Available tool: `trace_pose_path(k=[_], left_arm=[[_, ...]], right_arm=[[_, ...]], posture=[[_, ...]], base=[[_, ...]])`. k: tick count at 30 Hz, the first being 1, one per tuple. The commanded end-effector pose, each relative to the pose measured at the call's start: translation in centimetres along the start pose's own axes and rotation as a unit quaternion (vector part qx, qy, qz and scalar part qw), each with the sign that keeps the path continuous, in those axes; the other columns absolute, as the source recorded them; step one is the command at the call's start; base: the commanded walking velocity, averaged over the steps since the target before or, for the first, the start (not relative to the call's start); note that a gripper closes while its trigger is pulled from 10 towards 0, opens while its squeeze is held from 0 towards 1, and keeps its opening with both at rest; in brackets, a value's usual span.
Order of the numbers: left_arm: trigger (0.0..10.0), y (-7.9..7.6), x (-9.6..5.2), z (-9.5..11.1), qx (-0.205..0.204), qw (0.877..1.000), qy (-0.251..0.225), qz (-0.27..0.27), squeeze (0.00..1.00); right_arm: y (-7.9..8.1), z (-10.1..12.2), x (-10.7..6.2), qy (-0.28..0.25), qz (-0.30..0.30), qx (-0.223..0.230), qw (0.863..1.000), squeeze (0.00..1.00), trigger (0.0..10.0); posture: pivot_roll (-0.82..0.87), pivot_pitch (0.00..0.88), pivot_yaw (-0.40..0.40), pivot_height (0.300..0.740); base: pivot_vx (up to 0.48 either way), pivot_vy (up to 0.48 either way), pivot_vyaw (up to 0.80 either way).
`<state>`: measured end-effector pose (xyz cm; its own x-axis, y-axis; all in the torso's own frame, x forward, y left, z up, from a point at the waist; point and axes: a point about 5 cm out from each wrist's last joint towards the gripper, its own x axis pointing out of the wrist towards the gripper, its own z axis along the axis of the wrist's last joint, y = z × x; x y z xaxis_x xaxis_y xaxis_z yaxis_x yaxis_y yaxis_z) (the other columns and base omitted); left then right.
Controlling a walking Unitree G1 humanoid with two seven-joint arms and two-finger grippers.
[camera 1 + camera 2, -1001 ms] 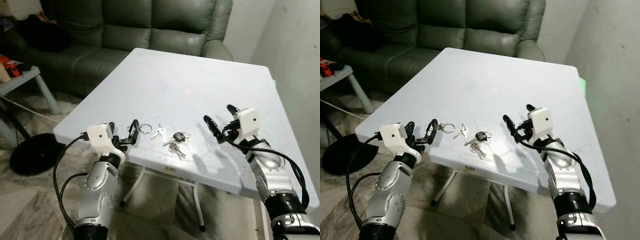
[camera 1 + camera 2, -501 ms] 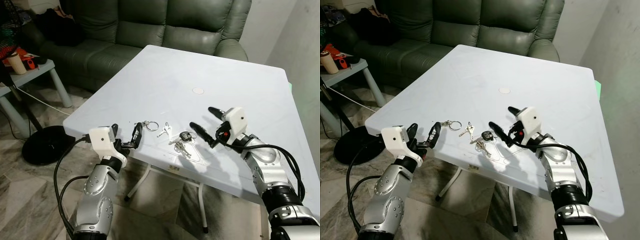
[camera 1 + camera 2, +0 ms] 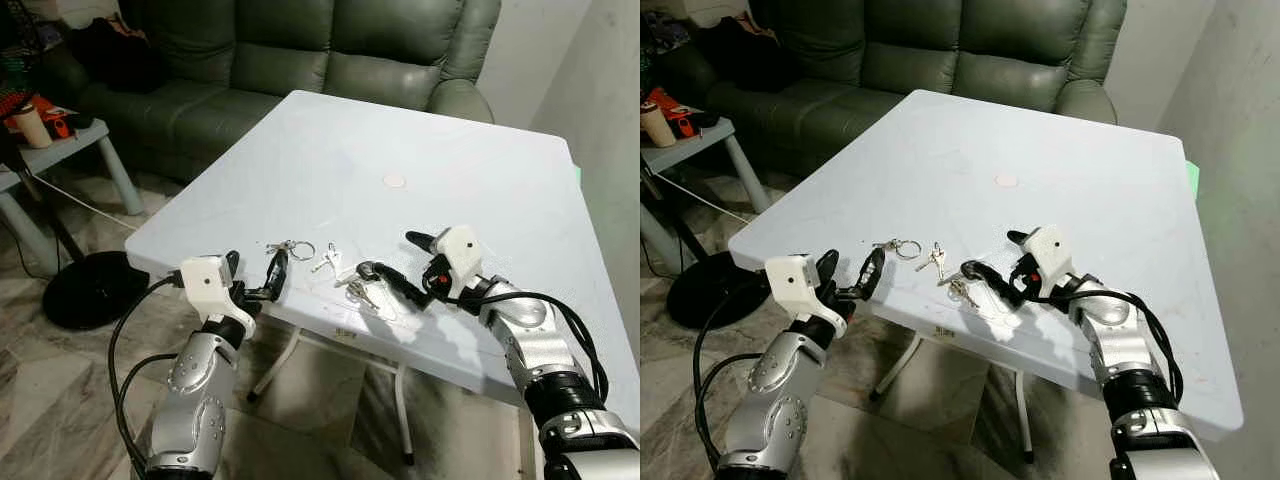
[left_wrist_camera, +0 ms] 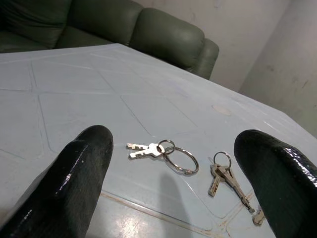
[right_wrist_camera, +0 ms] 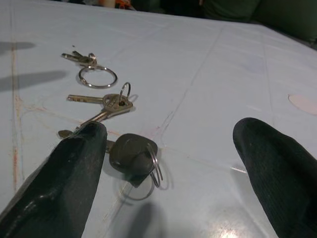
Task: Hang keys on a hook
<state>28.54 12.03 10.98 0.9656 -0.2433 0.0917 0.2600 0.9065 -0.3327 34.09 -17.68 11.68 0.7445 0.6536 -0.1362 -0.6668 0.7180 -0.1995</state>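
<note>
Three sets of keys lie near the front edge of the white table [image 3: 470, 150]: a ring with small keys [image 3: 290, 247], a pair of silver keys [image 3: 327, 261], and a bunch with a black-headed key [image 3: 362, 285]. My right gripper [image 3: 398, 262] is open just right of the black-headed key [image 5: 131, 153], with one finger almost touching it and nothing held. My left gripper [image 3: 255, 270] is open at the table's front-left edge, facing the ring with small keys [image 4: 171, 156]. The pair of silver keys [image 4: 223, 176] lies to the right of that ring.
A green sofa [image 3: 300, 60] stands behind the table. A low side table [image 3: 50, 150] with a cup is at the left, above a black round thing [image 3: 85, 290] on the floor. A small white disc [image 3: 394, 181] lies mid-table. A wall runs along the right.
My right gripper has moved left and down across the table to the black-headed key bunch. The left gripper has stayed at the front edge. The camera has shifted.
</note>
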Motion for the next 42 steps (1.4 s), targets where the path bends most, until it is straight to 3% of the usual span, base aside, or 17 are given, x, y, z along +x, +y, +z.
trace_pose_path(k=[1, 13, 25, 27, 30, 31, 32, 33, 34, 37, 38, 39, 42], left_arm=[[10.0, -0.6, -0.1, 0.0, -0.008, 1.000, -0.001, -0.006, 0.00], [10.0, -0.8, -0.4, -0.1, -0.011, 1.000, 0.002, -0.007, 0.00], [10.0, -1.1, -1.3, -0.5, -0.019, 1.000, 0.009, 0.004, 0.00], [10.0, -1.1, -1.5, -0.6, -0.020, 1.000, 0.010, 0.005, 0.00], [10.0, -1.2, -1.8, -0.6, -0.021, 1.000, 0.012, 0.008, 0.00], [10.0, -1.2, -1.9, -0.6, -0.022, 1.000, 0.012, 0.010, 0.00], [10.0, -1.2, -2.0, -0.7, -0.023, 1.000, 0.013, 0.012, 0.00], [10.0, -1.2, -2.1, -0.7, -0.024, 1.000, 0.014, 0.013, 0.00], [10.0, -1.2, -2.1, -0.7, -0.024, 1.000, 0.014, 0.014, 0.00], [10.0, -1.3, -2.3, -0.8, -0.025, 0.999, 0.015, 0.017, 0.00], [10.0, -1.3, -2.4, -0.8, -0.026, 0.999, 0.016, 0.019, 0.00], [10.0, -1.3, -2.4, -0.8, -0.026, 0.999, 0.016, 0.019, 0.00], [10.0, -1.4, -2.6, -0.9, -0.028, 0.999, 0.017, 0.022, 0.00]], right_arm=[[0.1, 0.3, 0.5, 0.003, 0.003, -0.003, 1.000, 0.00, 10.0], [1.4, 0.1, 1.7, -0.004, -0.003, 0.012, 1.000, 0.00, 10.0], [1.2, 0.4, 1.8, -0.013, -0.018, 0.005, 1.000, 0.00, 9.9], [1.1, 0.4, 1.8, -0.010, -0.019, 0.002, 1.000, 0.00, 9.3], [1.1, 0.5, 1.8, -0.008, -0.016, 0.000, 1.000, 0.00, 9.3], [1.1, 0.5, 1.8, -0.007, -0.015, -0.001, 1.000, 0.00, 7.6], [1.1, 0.5, 1.8, -0.006, -0.013, -0.003, 1.000, 0.00, 8.2], [1.1, 0.5, 1.8, -0.004, -0.010, -0.006, 1.000, 0.00, 8.2], [1.1, 0.6, 1.9, -0.003, -0.007, -0.006, 1.000, 0.00, 5.9], [1.1, 0.7, 1.9, -0.002, 0.002, -0.011, 1.000, 0.00, 4.5], [1.0, 0.8, 1.9, -0.001, 0.007, -0.017, 1.000, 0.00, 3.1], [1.0, 0.8, 1.9, -0.001, 0.007, -0.017, 1.000, 0.00, 3.1], [0.8, 1.0, 1.9, 0.002, 0.011, -0.023, 1.000, 0.00, 1.5]], posture=[[0.03, 0.013, -0.065, 0.702], [0.04, 0.031, -0.066, 0.702], [0.05, 0.059, -0.086, 0.702], [0.05, 0.067, -0.092, 0.702], [0.06, 0.074, -0.099, 0.702], [0.06, 0.077, -0.100, 0.702], [0.06, 0.079, -0.102, 0.702], [0.06, 0.080, -0.103, 0.702], [0.06, 0.083, -0.106, 0.702], [0.06, 0.090, -0.111, 0.702], [0.06, 0.093, -0.116, 0.702], [0.06, 0.093, -0.116, 0.702], [0.06, 0.098, -0.122, 0.702]], base=[[0.000, 0.000, 0.00], [0.000, 0.000, 0.00], [0.000, 0.000, 0.00], [0.000, 0.000, 0.00], [0.000, 0.000, 0.00], [0.000, 0.000, 0.00], [0.000, 0.000, 0.00], [0.000, 0.000, 0.00], [0.000, 0.000, 0.00], [0.000, 0.000, 0.00], [0.000, 0.000, 0.00], [0.000, 0.000, 0.00], [0.000, 0.000, 0.00]])
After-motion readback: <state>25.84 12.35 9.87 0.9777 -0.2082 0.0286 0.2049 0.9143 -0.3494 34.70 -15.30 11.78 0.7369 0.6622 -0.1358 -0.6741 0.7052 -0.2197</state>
